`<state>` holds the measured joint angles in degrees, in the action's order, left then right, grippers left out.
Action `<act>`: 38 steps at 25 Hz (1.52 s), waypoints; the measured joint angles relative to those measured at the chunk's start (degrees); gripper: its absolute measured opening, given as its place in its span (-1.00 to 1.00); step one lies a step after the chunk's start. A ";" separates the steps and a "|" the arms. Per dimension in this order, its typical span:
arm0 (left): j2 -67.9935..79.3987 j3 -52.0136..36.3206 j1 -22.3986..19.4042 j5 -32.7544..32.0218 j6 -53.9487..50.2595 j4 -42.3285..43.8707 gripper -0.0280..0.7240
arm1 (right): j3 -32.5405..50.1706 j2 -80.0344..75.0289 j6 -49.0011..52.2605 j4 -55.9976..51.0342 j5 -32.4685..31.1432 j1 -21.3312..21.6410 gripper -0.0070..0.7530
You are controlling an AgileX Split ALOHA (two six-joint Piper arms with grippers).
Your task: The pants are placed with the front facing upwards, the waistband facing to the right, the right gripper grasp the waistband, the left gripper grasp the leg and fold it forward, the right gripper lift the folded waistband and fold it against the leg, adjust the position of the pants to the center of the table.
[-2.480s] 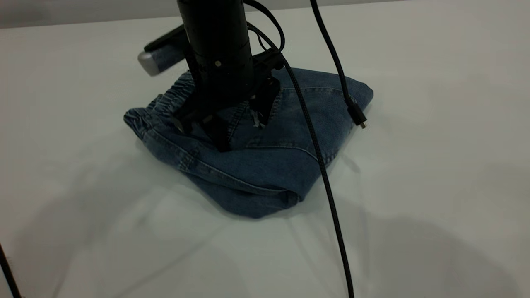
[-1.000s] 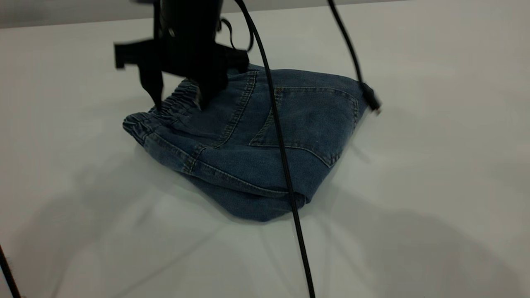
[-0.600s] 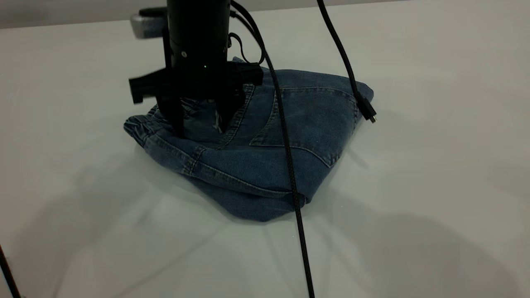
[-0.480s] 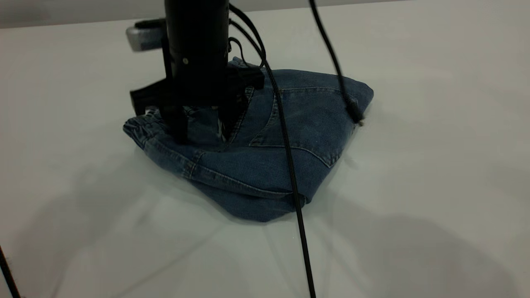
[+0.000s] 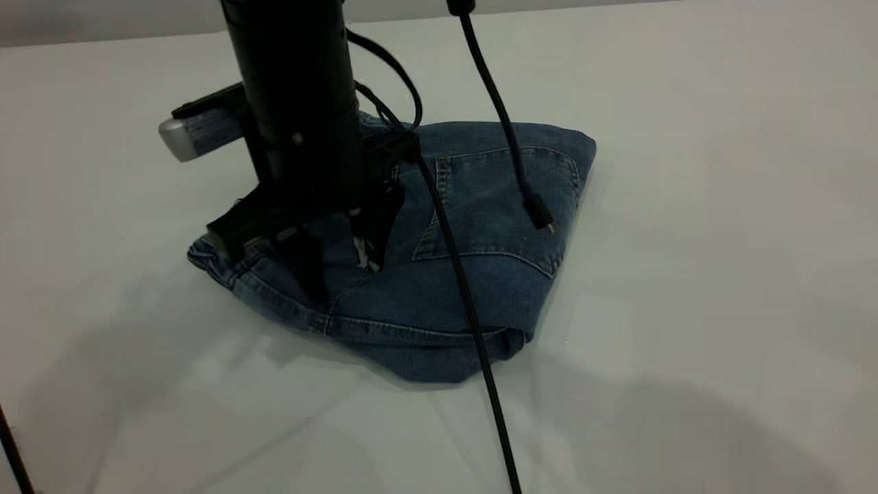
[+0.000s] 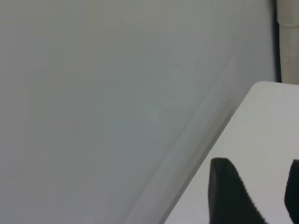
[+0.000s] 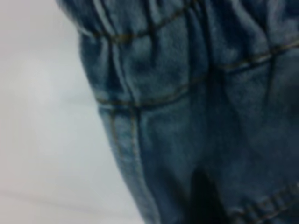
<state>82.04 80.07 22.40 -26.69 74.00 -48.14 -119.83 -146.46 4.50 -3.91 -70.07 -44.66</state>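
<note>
The pants lie folded into a compact bundle on the white table, back patch pocket facing up. The ruffled waistband is at the bundle's left end and fills the right wrist view. My right gripper stands nearly upright on the denim just beside the waistband, fingers apart with their tips pressed on the cloth. One dark fingertip shows against the denim. My left gripper is away from the pants, open over bare table by its edge.
A black braided cable runs from the right arm across the pants toward the front of the table. A second cable hangs with its loose plug over the pocket. A silver wrist camera juts out at the arm's left.
The right gripper moved across the denim beside the waistband. In the last half second it moved nearer and left, tilting, and the pants slid with it.
</note>
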 joint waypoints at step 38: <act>0.06 0.00 -2.88 3.03 0.37 0.27 -0.11 | 37.39 36.62 4.93 -3.01 11.78 0.64 -0.09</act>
<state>82.11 80.07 19.51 -23.66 74.37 -47.87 -82.44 -109.85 9.43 -6.92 -58.29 -44.01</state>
